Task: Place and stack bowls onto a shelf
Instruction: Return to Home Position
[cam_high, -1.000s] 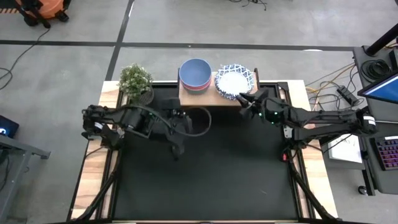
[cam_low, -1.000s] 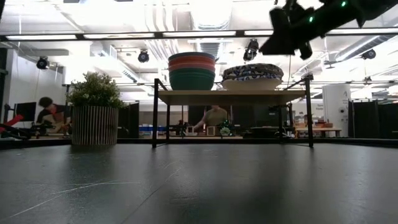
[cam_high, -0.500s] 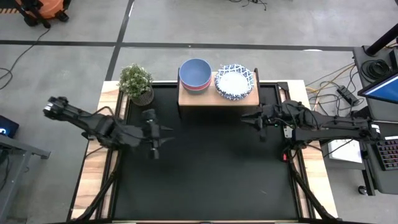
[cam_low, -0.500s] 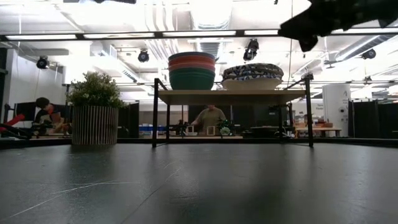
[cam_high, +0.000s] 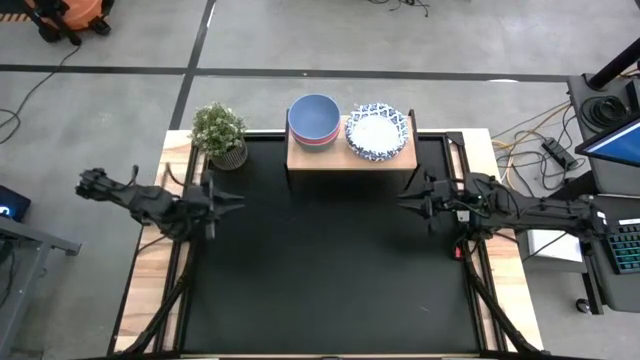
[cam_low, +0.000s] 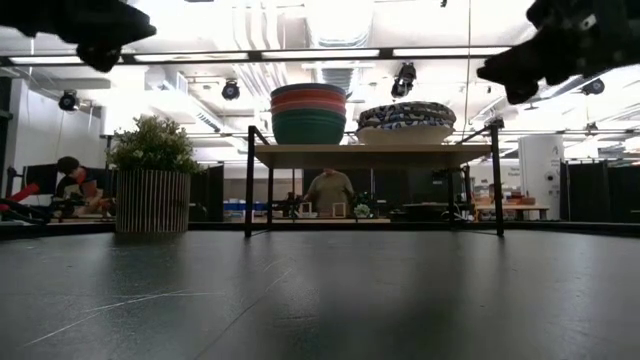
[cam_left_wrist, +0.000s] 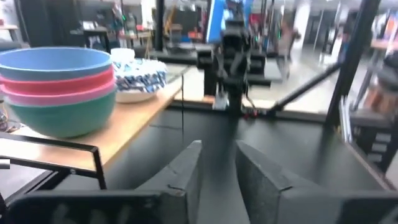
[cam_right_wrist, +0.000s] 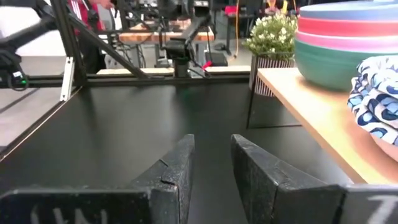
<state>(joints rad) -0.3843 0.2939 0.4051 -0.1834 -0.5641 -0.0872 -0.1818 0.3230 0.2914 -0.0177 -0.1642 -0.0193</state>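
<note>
The shelf (cam_high: 335, 160) stands at the table's far edge, midway along it. Two stacks of bowls sit on its wood top. One stack is plain green, pink and red with the blue bowl (cam_high: 314, 116) on top, and it also shows in the low view (cam_low: 308, 112). The blue-patterned white bowls (cam_high: 377, 131) form the other stack, to its right (cam_low: 407, 117). My left gripper (cam_high: 226, 203) hovers open over the mat's left edge (cam_left_wrist: 217, 149). My right gripper (cam_high: 405, 200) hovers open by the mat's right edge, nearer than the shelf (cam_right_wrist: 212, 142). Both are empty.
A potted plant (cam_high: 220, 133) stands on the table's far left corner, left of the shelf. The black mat (cam_high: 330, 270) lies bare between the arms. A person (cam_low: 328, 190) stands in the room beyond the table.
My right gripper has drawn back from the patterned stack on the shelf, toward the near edge and a little right. My left arm has folded back and pulled its gripper from the middle of the mat toward the left edge. The bowls have stayed in place.
</note>
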